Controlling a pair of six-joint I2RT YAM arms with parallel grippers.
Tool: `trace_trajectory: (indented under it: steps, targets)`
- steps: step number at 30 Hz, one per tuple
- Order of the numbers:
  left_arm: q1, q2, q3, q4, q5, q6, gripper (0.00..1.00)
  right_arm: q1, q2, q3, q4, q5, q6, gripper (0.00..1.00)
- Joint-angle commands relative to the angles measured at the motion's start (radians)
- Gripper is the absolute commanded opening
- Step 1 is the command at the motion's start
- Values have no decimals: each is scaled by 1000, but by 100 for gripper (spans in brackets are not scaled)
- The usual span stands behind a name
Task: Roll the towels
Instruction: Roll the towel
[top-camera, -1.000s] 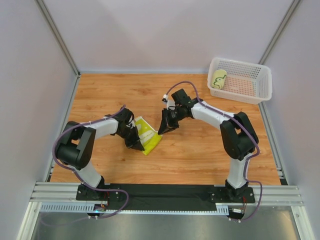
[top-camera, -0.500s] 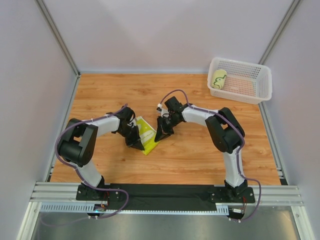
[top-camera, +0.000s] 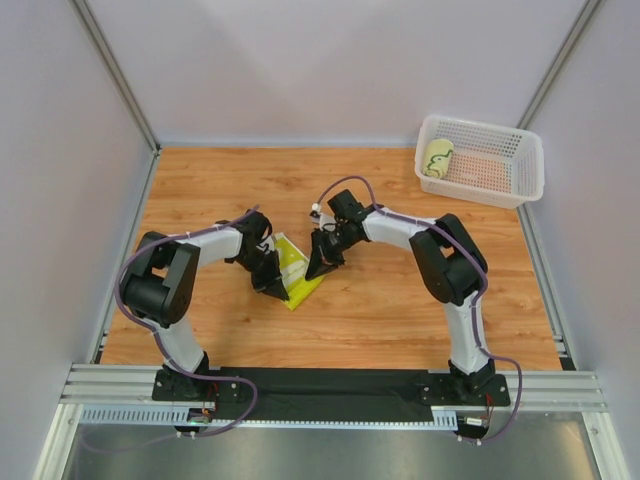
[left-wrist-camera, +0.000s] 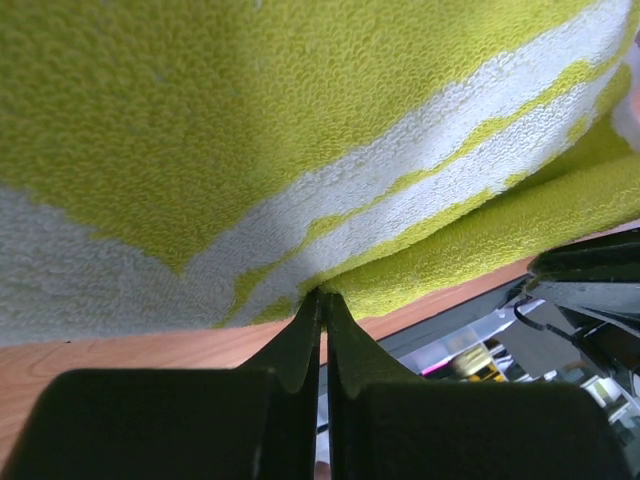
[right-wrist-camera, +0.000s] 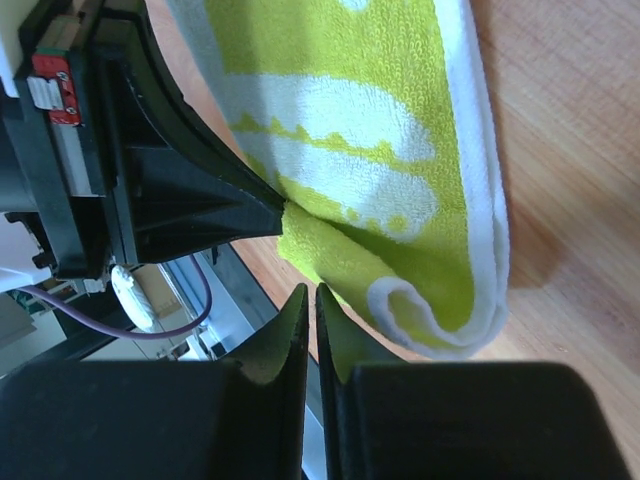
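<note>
Top view: the right gripper (top-camera: 318, 266) has closed in on the folded towel (top-camera: 293, 268), still about as wide, by the left gripper (top-camera: 270, 282) on the table (top-camera: 400, 300). A rolled towel (top-camera: 437, 157) lies in the basket (top-camera: 478, 190). Left wrist: jaws together, pinching the towel's fold. Right wrist: jaws nearly together, empty, beside its curled edge.

Wood-grain tabletop (top-camera: 400, 310) inside pale lilac walls (top-camera: 330, 70), aluminium corner posts (top-camera: 115, 75), black strip (top-camera: 330, 380) along near edge.

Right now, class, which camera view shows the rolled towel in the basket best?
The top view: the rolled towel lies at the left end of the basket, fully visible. Both wrist views show nothing of it, only the other towel up close.
</note>
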Motion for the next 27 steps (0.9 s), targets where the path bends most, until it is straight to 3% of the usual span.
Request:
trace_trajectory:
  steps: [1, 13, 21, 27]
  targets:
    - [5, 35, 17, 19, -91, 37, 1, 3, 26, 16, 10, -13, -19, 6]
    - [5, 20, 31, -25, -114, 73, 4, -74, 74, 15, -24, 23, -71, 4]
    - [3, -35, 41, -93, -213, 120, 26, -77, 66, -22, -10, 38, -62, 3]
    - [3, -97, 35, -136, -255, 142, 28, -77, 60, -37, -1, 44, -57, 2]
